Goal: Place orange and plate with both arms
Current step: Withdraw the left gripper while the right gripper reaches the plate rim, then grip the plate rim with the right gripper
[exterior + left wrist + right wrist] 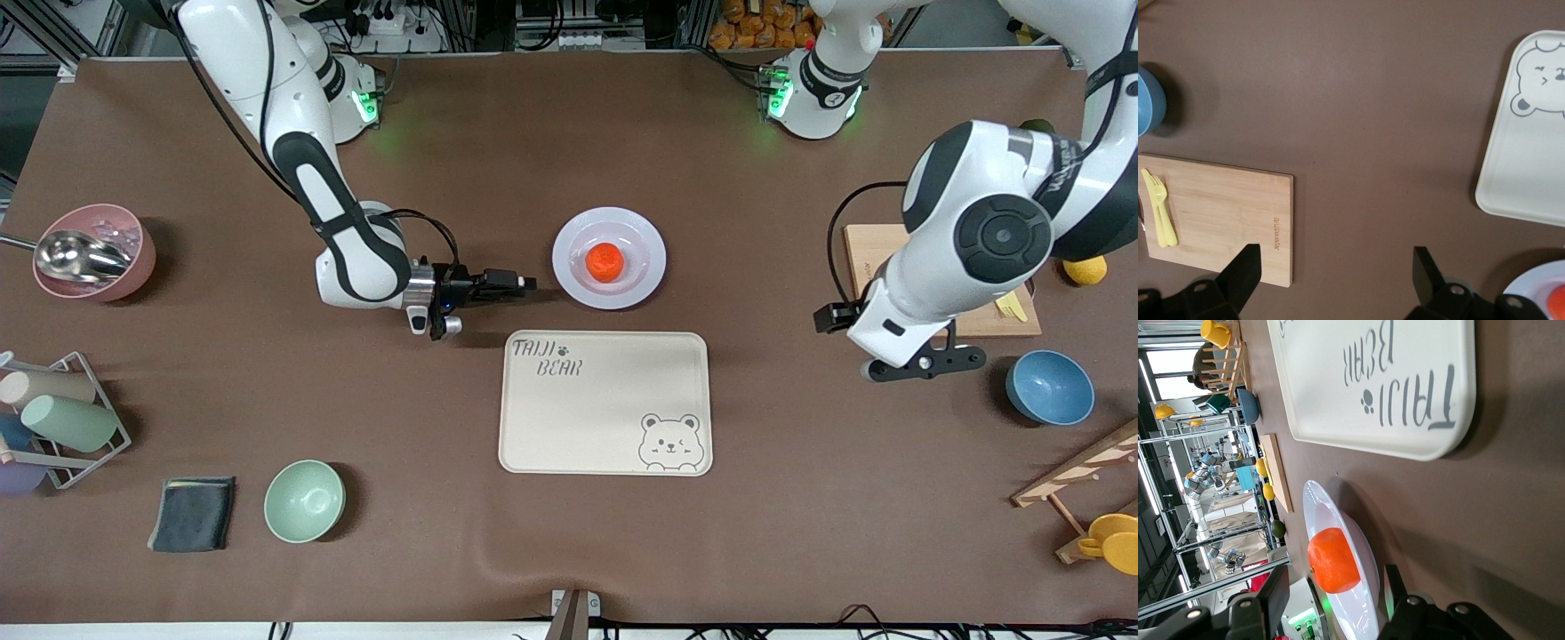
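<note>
The brown cloth-covered table carries the work. The rectangular cream tray printed with a bear lies at its middle with nothing on it, nearer the front camera than the round shallow pale lavender-white plate, which sits just clear of the tray's edge. The small round reddish-orange fruit rests in the plate's well.

The right gripper lies low and level beside the plate, on the side toward the right arm's end of the table, its tips close to the rim but not touching it. Its wrist view shows the fingers apart, with the plate edge and orange in front of them; nothing is held. The left gripper hangs over bare cloth between the tray and the rectangular bamboo cutting board, jaws spread wide and empty; that arm is moving.

Judgement: the orange already lies on the plate. The plate is not yet gripped, and moving it, presumably onto the tray, remains to be done.
</note>
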Motion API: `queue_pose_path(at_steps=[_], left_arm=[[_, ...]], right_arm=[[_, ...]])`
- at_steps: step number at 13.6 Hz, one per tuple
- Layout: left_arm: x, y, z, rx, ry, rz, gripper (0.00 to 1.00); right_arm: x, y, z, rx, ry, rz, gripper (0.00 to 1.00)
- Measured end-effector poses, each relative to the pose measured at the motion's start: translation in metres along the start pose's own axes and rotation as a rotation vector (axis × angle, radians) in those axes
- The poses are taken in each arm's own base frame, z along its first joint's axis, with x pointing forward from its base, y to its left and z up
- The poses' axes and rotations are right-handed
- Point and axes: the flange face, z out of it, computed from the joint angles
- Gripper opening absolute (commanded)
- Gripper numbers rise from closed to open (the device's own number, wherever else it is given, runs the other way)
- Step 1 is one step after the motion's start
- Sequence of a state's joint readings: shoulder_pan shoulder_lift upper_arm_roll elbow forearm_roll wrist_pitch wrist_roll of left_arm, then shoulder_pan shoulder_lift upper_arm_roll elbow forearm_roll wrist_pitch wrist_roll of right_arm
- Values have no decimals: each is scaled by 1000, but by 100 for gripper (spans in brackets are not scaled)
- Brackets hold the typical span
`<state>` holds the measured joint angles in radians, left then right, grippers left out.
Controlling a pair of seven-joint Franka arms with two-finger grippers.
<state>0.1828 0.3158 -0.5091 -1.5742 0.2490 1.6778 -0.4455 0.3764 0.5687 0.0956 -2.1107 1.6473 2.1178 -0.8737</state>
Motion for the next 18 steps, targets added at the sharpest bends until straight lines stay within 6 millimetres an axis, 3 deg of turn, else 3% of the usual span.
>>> queue_pose_path(at_steps=[3,7,9,12,15,18], left_arm=[[-15,-29,-27,-18,-7,92,100],[-56,-93,-90,-81,15,134,100],[-79,-96,-112,-80,15,162,100],[-100,-89,-128,-74,11,274,100],[-105,-90,-134,-74,21,283,100],[-105,-90,-134,-74,20,281,100]], right_arm=[[-4,5,9,-28,0,3,59],[-16,1,30,-34,-13,4,56],[-19,0,35,-40,-18,2,56],[-23,-2,41,-29,-8,16,55],[-31,-5,55,-36,-7,18,54],[-32,-4,56,-40,-5,20,50]])
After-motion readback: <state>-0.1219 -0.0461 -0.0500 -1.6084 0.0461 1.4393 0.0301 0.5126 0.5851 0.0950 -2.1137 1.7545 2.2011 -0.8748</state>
